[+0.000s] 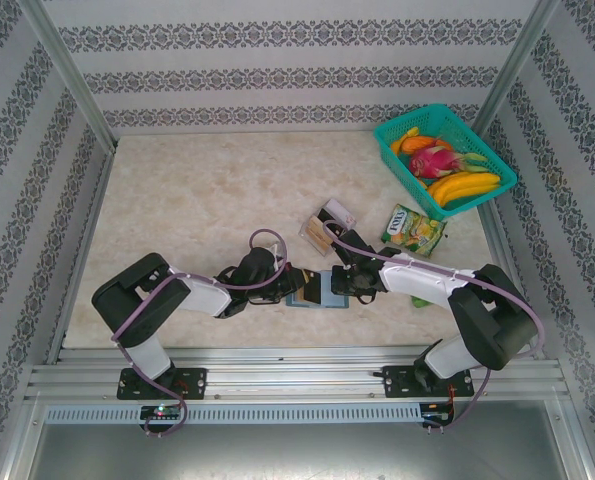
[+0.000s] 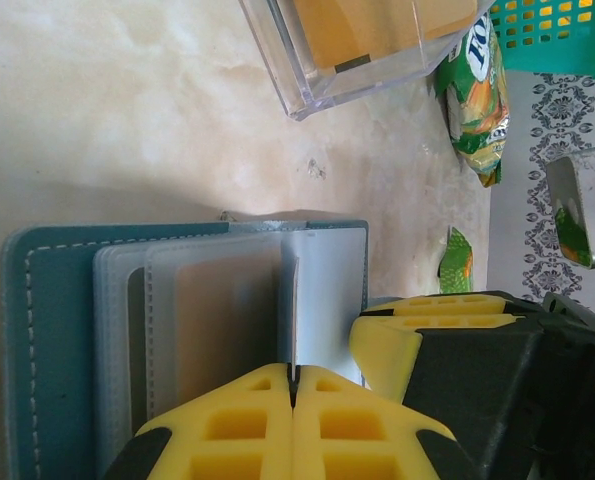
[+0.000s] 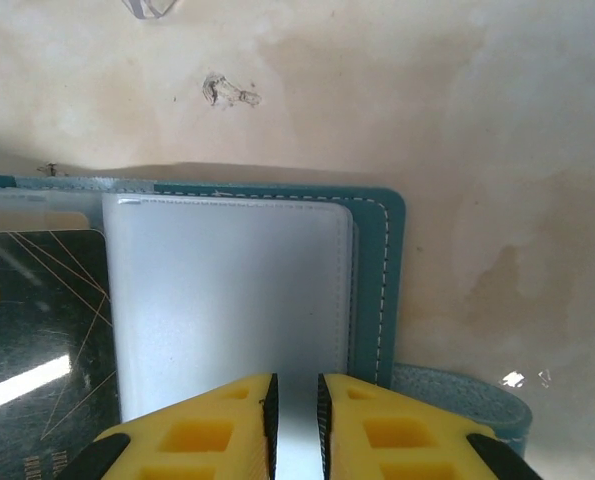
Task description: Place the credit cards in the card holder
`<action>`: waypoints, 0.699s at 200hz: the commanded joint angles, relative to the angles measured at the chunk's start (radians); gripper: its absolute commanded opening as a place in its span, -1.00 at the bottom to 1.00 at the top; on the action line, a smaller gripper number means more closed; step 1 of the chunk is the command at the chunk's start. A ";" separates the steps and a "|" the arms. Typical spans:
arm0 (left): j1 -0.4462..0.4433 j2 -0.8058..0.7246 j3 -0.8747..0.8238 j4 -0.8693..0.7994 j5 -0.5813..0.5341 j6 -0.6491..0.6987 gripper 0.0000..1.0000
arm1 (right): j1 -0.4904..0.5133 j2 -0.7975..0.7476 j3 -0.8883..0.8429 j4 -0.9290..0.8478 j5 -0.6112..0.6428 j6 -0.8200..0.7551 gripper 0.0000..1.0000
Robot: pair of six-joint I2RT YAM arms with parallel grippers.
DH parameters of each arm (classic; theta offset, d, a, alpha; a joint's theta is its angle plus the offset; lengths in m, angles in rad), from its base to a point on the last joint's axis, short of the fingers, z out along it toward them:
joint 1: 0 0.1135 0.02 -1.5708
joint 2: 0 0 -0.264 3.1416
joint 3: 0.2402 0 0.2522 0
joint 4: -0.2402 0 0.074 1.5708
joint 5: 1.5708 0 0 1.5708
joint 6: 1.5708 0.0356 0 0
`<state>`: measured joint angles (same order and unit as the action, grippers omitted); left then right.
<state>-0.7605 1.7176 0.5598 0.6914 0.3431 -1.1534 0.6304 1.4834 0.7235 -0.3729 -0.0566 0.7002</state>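
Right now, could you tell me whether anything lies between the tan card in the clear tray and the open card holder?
Nothing visible lies on the bare table between the clear tray, with the tan card, and the card holder. The snack packet sits off to the side. The left gripper pinches a black card upright.

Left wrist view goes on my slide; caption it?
Left gripper shut on a thin card over the open teal card holder, clear tray beyond.
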 commanded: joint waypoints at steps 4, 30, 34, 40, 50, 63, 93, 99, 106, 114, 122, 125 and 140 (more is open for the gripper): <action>-0.020 0.052 0.021 0.068 0.022 -0.004 -1.00 | -0.006 -0.008 -0.017 -0.015 0.016 0.000 -0.58; -0.019 0.090 0.018 0.102 0.028 -0.009 -1.00 | -0.007 -0.006 -0.016 -0.013 0.013 -0.003 -0.58; -0.020 0.093 0.016 0.107 0.029 -0.010 -1.00 | -0.008 -0.005 -0.015 -0.013 0.012 -0.003 -0.58; -0.020 0.095 0.015 0.109 0.028 -0.008 -1.00 | -0.008 -0.005 -0.014 -0.015 0.012 -0.005 -0.58; -0.022 0.093 0.017 0.092 0.025 0.000 -1.00 | -0.008 -0.005 -0.015 -0.014 0.012 -0.005 -0.58; -0.023 0.088 0.024 0.064 0.020 0.012 -1.00 | -0.008 -0.005 -0.016 -0.014 0.009 -0.005 -0.58; -0.036 0.088 0.062 0.018 0.027 0.031 -0.98 | -0.009 -0.009 -0.018 -0.013 0.013 -0.001 -0.58; -0.039 0.086 0.064 0.019 0.023 0.026 -1.00 | -0.009 -0.008 -0.018 -0.012 0.012 -0.002 -0.58; -0.044 0.085 0.063 0.032 0.019 0.017 -1.00 | -0.009 -0.009 -0.018 -0.012 0.011 -0.002 -0.58; -0.046 0.085 0.059 0.044 0.009 0.008 -1.00 | -0.010 -0.006 -0.018 -0.012 0.012 -0.001 -0.58; -0.047 0.085 0.057 0.048 -0.007 -0.003 -1.00 | -0.009 -0.007 -0.019 -0.011 0.009 -0.001 -0.58; -0.046 0.085 0.056 0.049 -0.012 -0.004 -1.00 | -0.010 -0.007 -0.019 -0.011 0.009 0.000 -0.58; -0.048 0.081 0.052 0.053 -0.044 -0.012 -1.00 | -0.009 -0.009 -0.022 -0.008 0.010 0.001 -0.58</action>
<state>-0.7864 1.7912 0.6086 0.7444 0.3447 -1.1549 0.6300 1.4834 0.7223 -0.3729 -0.0559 0.7002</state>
